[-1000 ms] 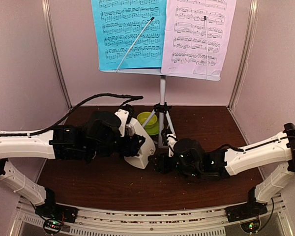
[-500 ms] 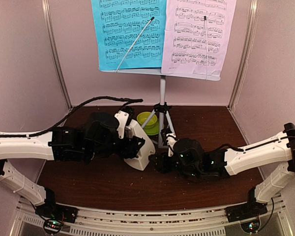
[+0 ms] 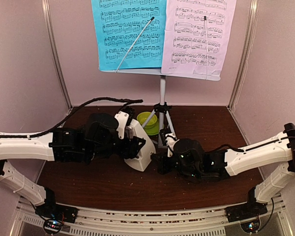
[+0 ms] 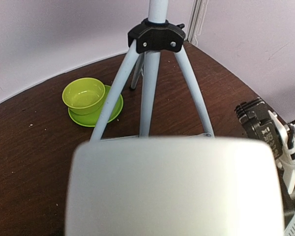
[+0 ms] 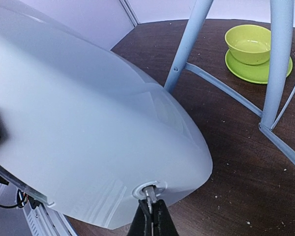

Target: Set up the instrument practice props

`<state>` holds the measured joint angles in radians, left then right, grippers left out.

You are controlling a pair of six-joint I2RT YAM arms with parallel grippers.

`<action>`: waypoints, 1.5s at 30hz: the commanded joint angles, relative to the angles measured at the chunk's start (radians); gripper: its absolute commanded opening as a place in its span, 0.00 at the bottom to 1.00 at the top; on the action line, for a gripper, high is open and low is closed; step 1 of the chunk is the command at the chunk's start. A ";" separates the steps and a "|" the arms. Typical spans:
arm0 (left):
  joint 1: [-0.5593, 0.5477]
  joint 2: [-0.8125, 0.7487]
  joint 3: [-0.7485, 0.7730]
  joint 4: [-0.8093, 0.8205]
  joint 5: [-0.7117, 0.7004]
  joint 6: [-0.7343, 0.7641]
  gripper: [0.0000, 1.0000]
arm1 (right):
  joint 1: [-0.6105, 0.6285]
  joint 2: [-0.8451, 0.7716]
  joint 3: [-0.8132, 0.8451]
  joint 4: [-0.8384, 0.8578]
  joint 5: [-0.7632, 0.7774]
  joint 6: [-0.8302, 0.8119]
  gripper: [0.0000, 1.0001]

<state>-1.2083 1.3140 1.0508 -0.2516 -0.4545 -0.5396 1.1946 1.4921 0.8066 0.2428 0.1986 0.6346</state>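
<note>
The cream metronome (image 3: 141,147) is held tilted above the table in front of the music stand (image 3: 162,93). My left gripper (image 3: 132,145) clasps its body from the left; in the left wrist view the metronome (image 4: 172,187) fills the lower frame and hides the fingers. My right gripper (image 5: 152,209) is shut on a small metal stem (image 5: 148,191) that sticks out of the metronome (image 5: 88,128) on its right side. On the stand's desk rest the blue sheet (image 3: 130,34) and the pink sheet (image 3: 199,34), each under a thin retaining arm.
A lime-green bowl (image 3: 147,119) on its saucer sits behind the metronome, beside the silver tripod legs (image 4: 150,83). Pale walls close in the brown table (image 3: 113,184) on three sides. The right arm's gripper (image 3: 156,158) lies close to the tripod's foot.
My right gripper's jaws have shut on the metal stem at the metronome's side. The left arm and metronome have barely moved.
</note>
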 commanded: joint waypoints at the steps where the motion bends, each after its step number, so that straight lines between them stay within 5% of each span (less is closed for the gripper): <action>1: -0.004 -0.054 0.005 0.159 0.020 0.005 0.23 | -0.005 -0.027 -0.013 0.050 -0.002 0.020 0.00; 32: -0.035 -0.087 -0.087 0.276 0.069 0.113 0.20 | -0.142 -0.021 -0.153 0.348 -0.223 0.412 0.00; 41: -0.029 -0.067 -0.092 0.257 0.018 0.055 0.20 | -0.144 -0.008 -0.103 0.299 -0.283 0.314 0.00; 45: -0.011 0.001 -0.040 0.198 0.023 0.025 0.21 | -0.145 -0.031 -0.095 0.228 -0.316 0.238 0.11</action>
<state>-1.2171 1.2854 0.9554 -0.1112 -0.4572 -0.4633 1.0733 1.4868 0.6781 0.4980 -0.1200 0.9432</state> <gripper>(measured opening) 0.688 0.070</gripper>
